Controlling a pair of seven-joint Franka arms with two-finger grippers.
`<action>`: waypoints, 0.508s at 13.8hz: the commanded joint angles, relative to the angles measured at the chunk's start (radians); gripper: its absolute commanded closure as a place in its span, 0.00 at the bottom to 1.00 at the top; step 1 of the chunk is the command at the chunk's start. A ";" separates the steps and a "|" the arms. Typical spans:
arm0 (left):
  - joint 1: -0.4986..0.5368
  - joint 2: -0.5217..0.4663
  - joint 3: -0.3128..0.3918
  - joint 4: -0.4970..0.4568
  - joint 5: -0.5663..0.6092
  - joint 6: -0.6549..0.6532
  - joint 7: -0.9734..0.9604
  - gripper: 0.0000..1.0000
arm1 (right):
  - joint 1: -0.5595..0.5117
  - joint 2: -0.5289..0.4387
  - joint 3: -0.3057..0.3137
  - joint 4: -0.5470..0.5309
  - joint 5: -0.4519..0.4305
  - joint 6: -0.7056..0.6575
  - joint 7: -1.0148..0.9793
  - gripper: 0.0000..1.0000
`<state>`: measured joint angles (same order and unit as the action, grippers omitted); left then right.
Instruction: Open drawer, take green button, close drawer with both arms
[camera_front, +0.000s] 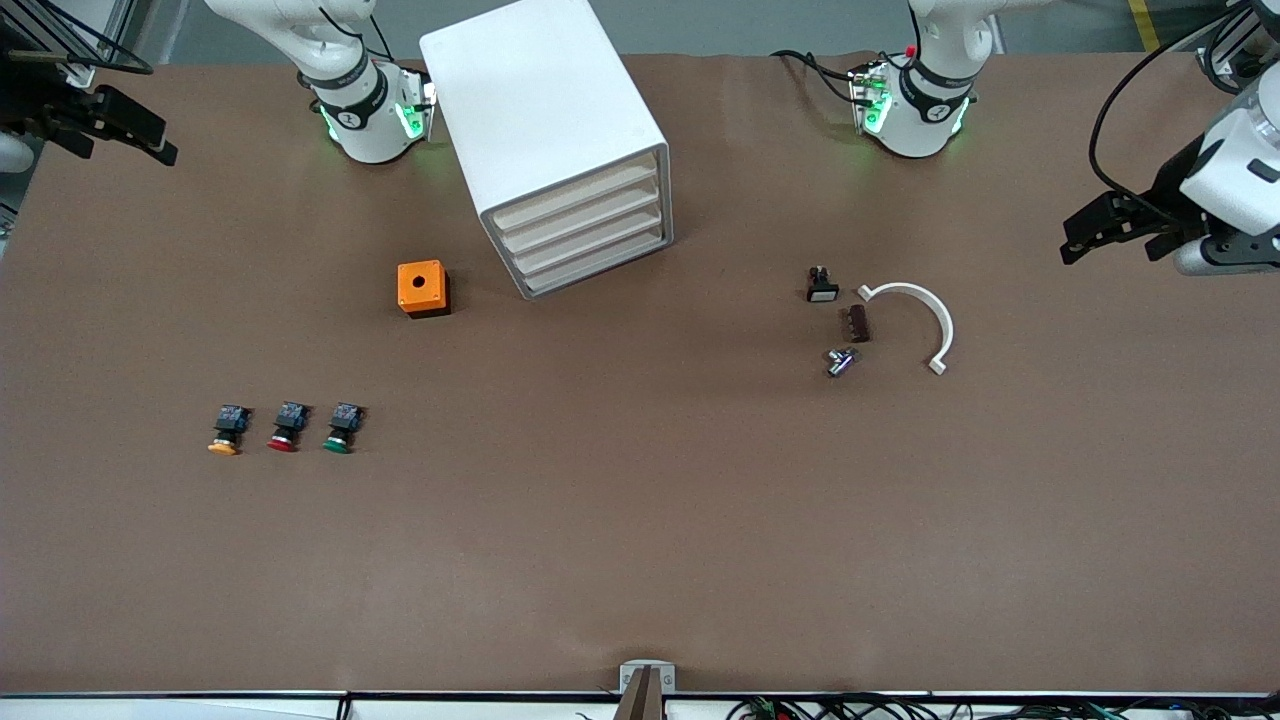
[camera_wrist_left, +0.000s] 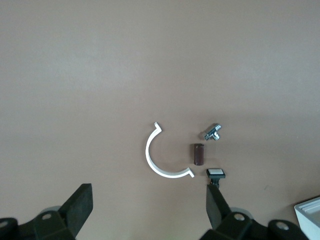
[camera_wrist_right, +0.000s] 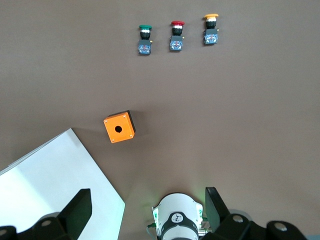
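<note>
The white cabinet (camera_front: 545, 120) stands between the arms' bases, and all of its drawers are shut. A lower drawer (camera_front: 598, 262) faces the front camera at a slant. The green-capped button (camera_front: 339, 428) (camera_wrist_right: 145, 39) lies on the table in a row with two others, nearer the front camera toward the right arm's end. My right gripper (camera_front: 115, 135) (camera_wrist_right: 147, 200) hangs open and empty high over that end of the table. At the other end, my left gripper (camera_front: 1115, 235) (camera_wrist_left: 148, 200) is open and empty in the air. The cabinet hides whatever is in the drawers.
A red-capped button (camera_front: 284, 428) and an orange-capped one (camera_front: 226, 430) lie beside the green one. An orange box (camera_front: 423, 288) sits beside the cabinet. A white C-shaped clamp (camera_front: 915, 318) and three small parts (camera_front: 848, 322) lie toward the left arm's end.
</note>
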<state>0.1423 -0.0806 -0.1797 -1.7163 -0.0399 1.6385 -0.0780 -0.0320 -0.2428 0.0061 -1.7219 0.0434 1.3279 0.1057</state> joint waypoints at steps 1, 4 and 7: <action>0.010 0.048 -0.010 0.095 0.018 -0.035 0.003 0.00 | -0.025 -0.013 0.014 -0.008 0.020 -0.004 -0.001 0.00; 0.006 0.059 -0.010 0.121 0.018 -0.035 0.003 0.00 | -0.026 -0.024 0.012 -0.005 0.041 -0.015 0.000 0.00; 0.013 0.085 -0.007 0.135 0.018 -0.037 0.006 0.00 | -0.040 -0.029 -0.029 0.017 0.081 -0.045 0.002 0.00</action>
<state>0.1431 -0.0258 -0.1801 -1.6197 -0.0398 1.6272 -0.0780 -0.0408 -0.2501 -0.0041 -1.7203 0.0743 1.3064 0.1077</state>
